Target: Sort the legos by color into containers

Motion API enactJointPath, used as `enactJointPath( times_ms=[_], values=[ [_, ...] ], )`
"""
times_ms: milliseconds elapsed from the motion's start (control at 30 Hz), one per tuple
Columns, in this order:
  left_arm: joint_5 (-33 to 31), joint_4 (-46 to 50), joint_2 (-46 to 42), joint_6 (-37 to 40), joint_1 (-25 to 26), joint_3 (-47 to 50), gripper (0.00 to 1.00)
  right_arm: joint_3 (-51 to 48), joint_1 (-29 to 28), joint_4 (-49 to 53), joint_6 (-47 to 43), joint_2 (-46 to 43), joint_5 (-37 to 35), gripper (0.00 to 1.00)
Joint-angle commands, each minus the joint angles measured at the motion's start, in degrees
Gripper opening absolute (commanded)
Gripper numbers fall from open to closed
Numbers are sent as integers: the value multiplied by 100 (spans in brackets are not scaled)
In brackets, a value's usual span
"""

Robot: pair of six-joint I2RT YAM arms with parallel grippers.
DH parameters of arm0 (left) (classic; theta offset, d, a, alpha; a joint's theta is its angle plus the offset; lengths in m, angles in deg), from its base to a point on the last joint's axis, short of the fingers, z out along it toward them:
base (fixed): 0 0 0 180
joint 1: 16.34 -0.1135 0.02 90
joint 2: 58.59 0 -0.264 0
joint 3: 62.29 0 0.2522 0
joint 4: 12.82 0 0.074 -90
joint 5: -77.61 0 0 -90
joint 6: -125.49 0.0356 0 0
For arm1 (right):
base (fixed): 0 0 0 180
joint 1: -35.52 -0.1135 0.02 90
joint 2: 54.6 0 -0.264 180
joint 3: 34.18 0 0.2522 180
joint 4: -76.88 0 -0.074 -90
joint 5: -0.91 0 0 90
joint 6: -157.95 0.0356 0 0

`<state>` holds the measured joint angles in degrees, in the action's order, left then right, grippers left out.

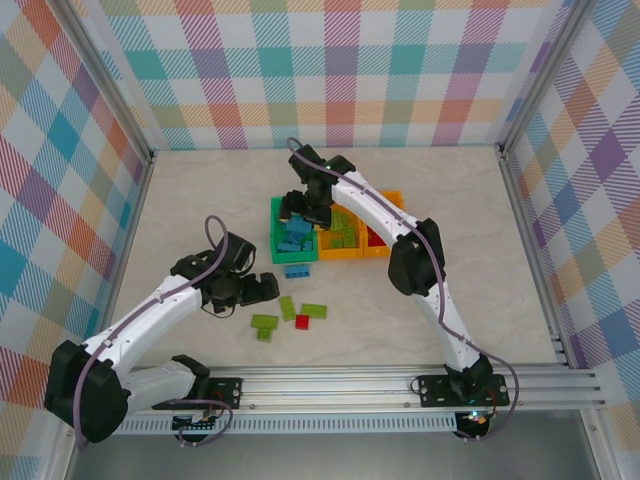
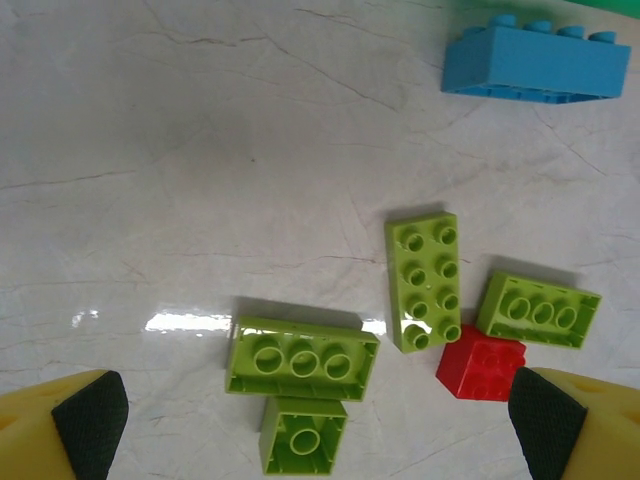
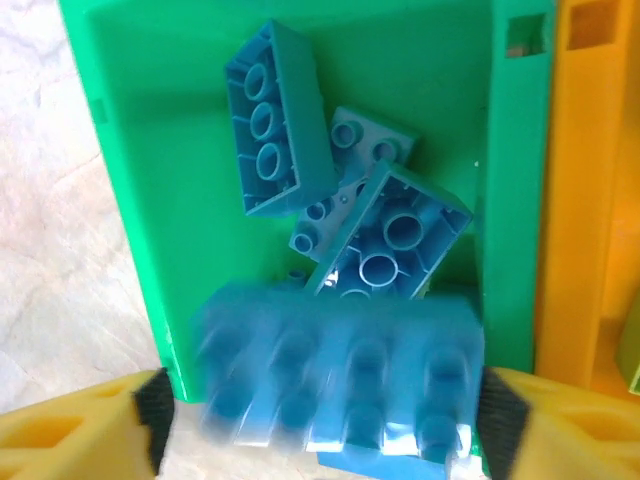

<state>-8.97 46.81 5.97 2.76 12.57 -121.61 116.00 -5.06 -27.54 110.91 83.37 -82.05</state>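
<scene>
Your right tool (image 3: 325, 420) stands apart around a blurred blue brick (image 3: 340, 380), straight above the green bin (image 3: 420, 60). Your left tool (image 2: 318, 420), wide apart, hangs nearest the lime bricks (image 2: 303, 358) on the desk (image 2: 200, 150).

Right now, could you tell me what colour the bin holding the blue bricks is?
The bin is green, best seen in the right wrist view.

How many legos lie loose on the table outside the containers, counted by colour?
Lime green legos: 4
Red lego: 1
Blue lego: 1
Total: 6
</scene>
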Motion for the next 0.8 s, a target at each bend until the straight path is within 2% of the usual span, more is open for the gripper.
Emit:
enactJointPath(
  times_ms=[0, 200, 400, 567, 767],
  values=[
    [-15, -273, 132, -186, 110, 7, 100, 185, -29, 100, -76, -67, 192, 90],
    [36, -477, 656, -129, 313, -427, 100, 6, -29, -16, -183, -556, 45, 95],
    [-89, -550, 1618, -67, 713, -1054, 100, -730, -29, -254, -555, -1594, -485, 95],
    [-211, -638, 2378, -174, 824, -1589, 100, -2327, 122, -511, -946, -2847, -1235, 99],
    [-291, -605, 3219, -127, 894, -2232, 99, -4620, 856, -1091, -705, -4191, -1114, 99]
  ],
)
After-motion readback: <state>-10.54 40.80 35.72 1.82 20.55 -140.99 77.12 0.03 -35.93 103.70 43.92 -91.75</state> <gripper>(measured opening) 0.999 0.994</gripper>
